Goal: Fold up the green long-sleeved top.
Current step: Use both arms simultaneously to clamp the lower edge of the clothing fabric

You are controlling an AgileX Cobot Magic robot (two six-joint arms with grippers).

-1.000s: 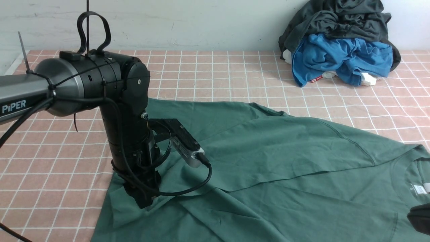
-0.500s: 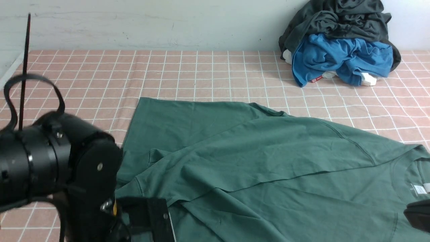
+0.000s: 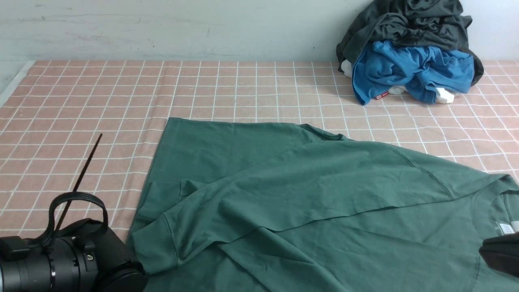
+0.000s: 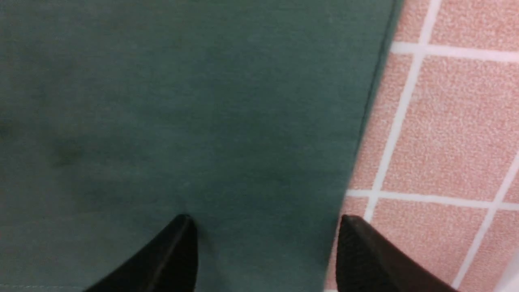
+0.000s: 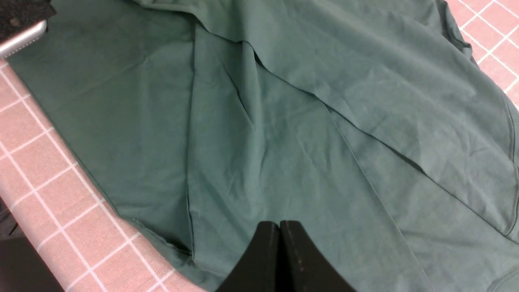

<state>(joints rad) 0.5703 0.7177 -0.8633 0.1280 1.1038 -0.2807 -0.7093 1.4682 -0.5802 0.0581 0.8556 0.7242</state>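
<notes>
The green long-sleeved top lies spread on the pink checked cloth, partly folded, one sleeve laid across the body with its cuff at the near left and the neck with a white label at the right. Its logo is hidden. My left gripper is open close above the top's edge, one fingertip over green fabric, the other over pink cloth. Only the left arm's body shows in the front view. My right gripper is shut and empty above the top; it shows dark at the front view's right edge.
A heap of a dark charcoal-grey garment and a bright blue garment lies at the back right against the wall. The pink checked cloth covers the table. The table's near edge shows in the right wrist view.
My left arm has pulled back from over the top's left part toward the near left corner and dropped low. The sleeve it stood on now lies uncovered. The right arm barely moved.
</notes>
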